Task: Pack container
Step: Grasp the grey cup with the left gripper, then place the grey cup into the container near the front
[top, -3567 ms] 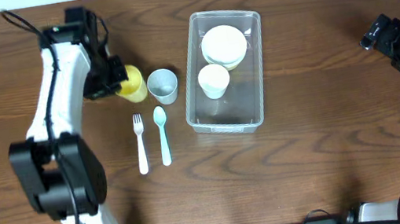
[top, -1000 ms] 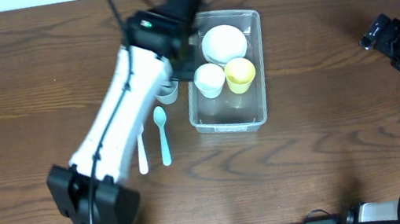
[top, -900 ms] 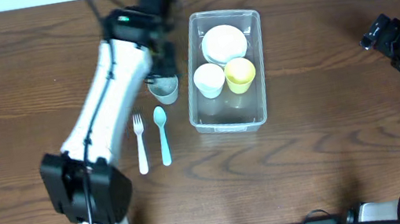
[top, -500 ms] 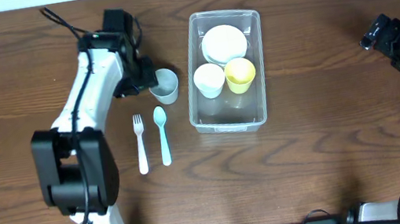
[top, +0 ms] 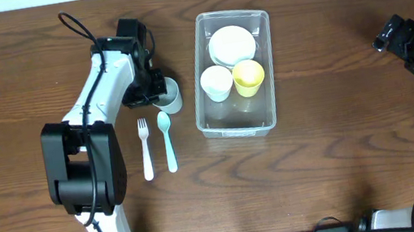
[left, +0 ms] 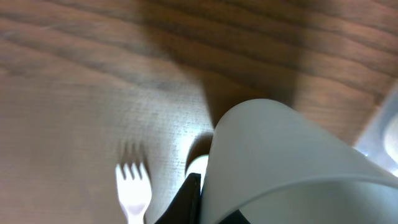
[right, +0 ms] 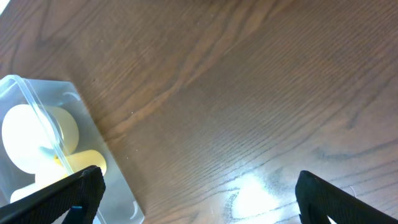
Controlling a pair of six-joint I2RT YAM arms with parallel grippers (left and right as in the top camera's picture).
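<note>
Container point(top: 235, 113) sits mid-bench, long side running away from me, and it's partly loaded: white bowls point(top: 232, 45) stacked at the far end, a white cup point(top: 217, 82) and a yellow cup point(top: 248, 77) side by side across the middle. The near end is bare, which I read as the room saved for what's waiting outside.

My left hand point(top: 156, 95) is down on the grey cup point(top: 170, 99), just beside the container's left wall. The fingers are together, and from the wrist view the cup wall fills the frame with a dark finger point(left: 188, 198) pressed against its outside, so I judge this a pinch on the rim wall rather than a wrap around the body. That suits an upright, open cup: one finger in, one out, and it lifts straight without tipping.

Fork point(top: 145, 148) and spoon point(top: 168, 141) lie parallel on the bench point(top: 342, 137) just below the cup, handles toward me, close enough that I want a clean vertical lift so the cup doesn't drag across them.

My right hand point(right: 199, 186) is parked well off to the right, fingers wide apart with nothing between them, out of the left arm's way.

Next, I reckon: up, across the left wall, down into the bare end.
</note>
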